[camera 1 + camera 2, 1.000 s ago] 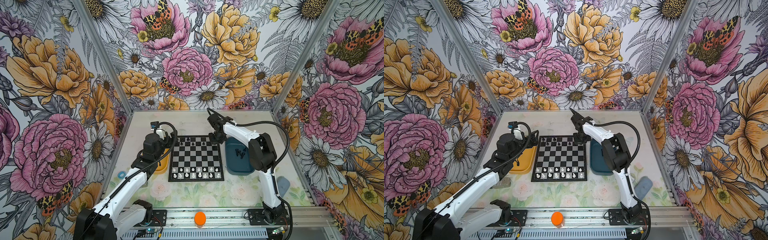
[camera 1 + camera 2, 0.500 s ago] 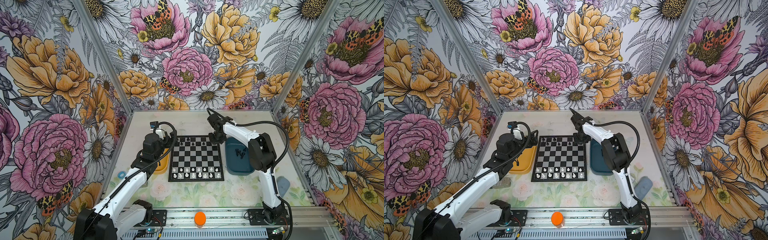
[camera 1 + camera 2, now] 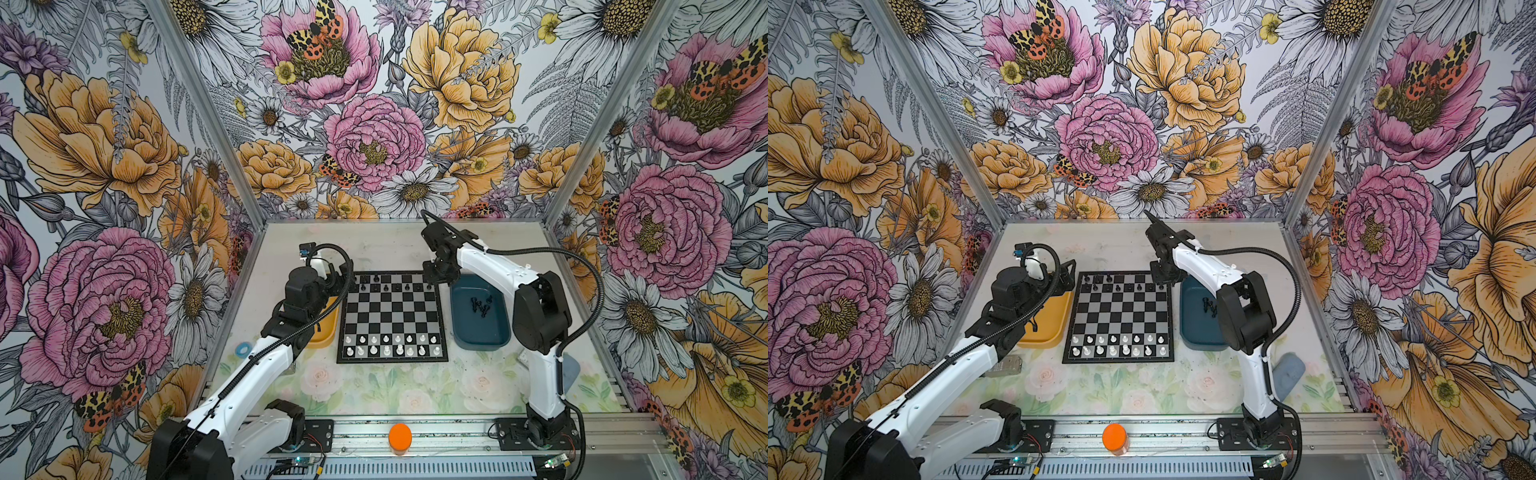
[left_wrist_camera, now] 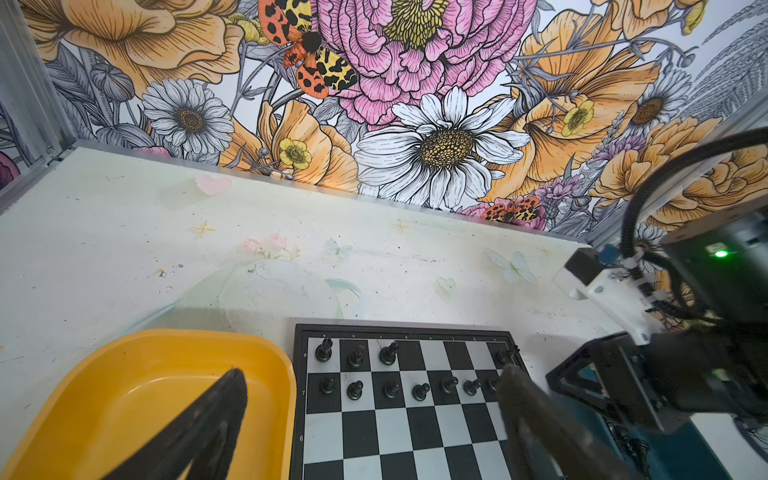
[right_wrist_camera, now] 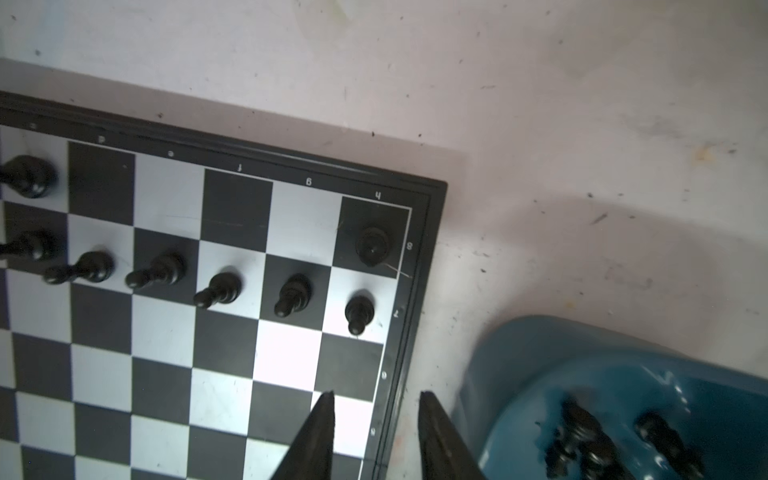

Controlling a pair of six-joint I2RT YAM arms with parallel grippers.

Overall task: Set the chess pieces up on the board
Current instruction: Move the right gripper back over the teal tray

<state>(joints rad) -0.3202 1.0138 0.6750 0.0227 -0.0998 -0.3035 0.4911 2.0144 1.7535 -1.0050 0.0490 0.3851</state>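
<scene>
Ahead of the parted right claw, a corner chess piece, untouched

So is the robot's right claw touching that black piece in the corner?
Apart. The right wrist view shows a black pawn between the right gripper and the corner piece.

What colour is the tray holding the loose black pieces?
Dark teal-blue tray, clearest in a top view.
</scene>
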